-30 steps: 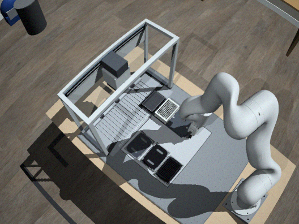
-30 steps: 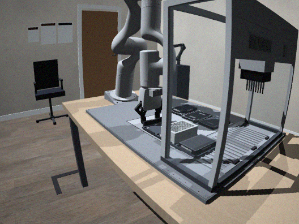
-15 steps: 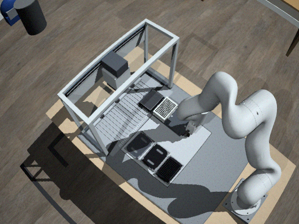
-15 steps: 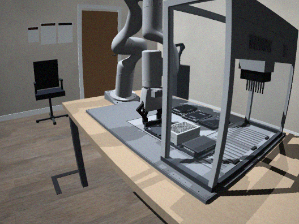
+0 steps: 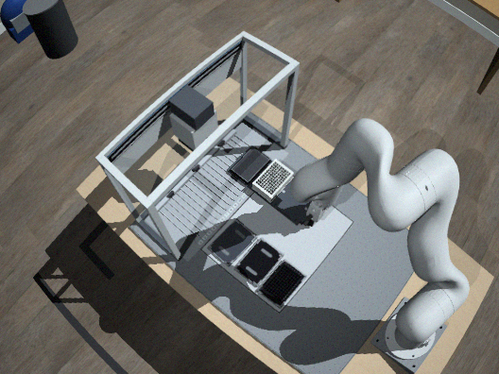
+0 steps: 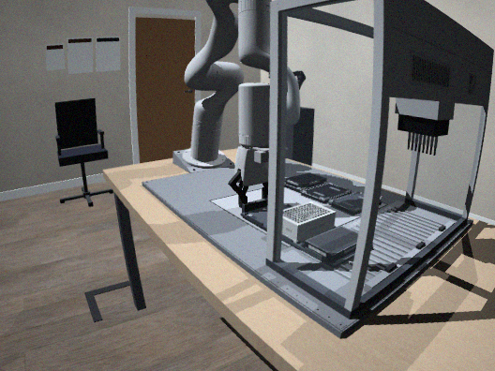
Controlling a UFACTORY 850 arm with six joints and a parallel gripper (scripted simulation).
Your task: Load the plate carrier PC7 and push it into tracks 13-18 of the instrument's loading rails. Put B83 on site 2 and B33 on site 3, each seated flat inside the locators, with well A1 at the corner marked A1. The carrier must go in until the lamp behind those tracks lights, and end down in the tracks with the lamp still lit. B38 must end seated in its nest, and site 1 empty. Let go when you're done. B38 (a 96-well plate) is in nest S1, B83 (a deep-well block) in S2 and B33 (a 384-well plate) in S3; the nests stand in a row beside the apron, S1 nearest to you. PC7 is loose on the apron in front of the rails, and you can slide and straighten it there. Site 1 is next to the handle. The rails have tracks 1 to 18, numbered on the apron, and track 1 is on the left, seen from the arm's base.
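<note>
Gripper (image 6: 250, 199) stands wide, gripping nothing, low at the carrier's (image 5: 289, 206) handle end, frame centre in the top view. The carrier lies partly on the rails (image 5: 203, 198), carrying the white block (image 5: 272, 178) and a dark plate (image 5: 249, 164) beyond it. Bottom centre: three nests (image 5: 222, 263), the right one holding a dark plate (image 5: 282, 282).
</note>
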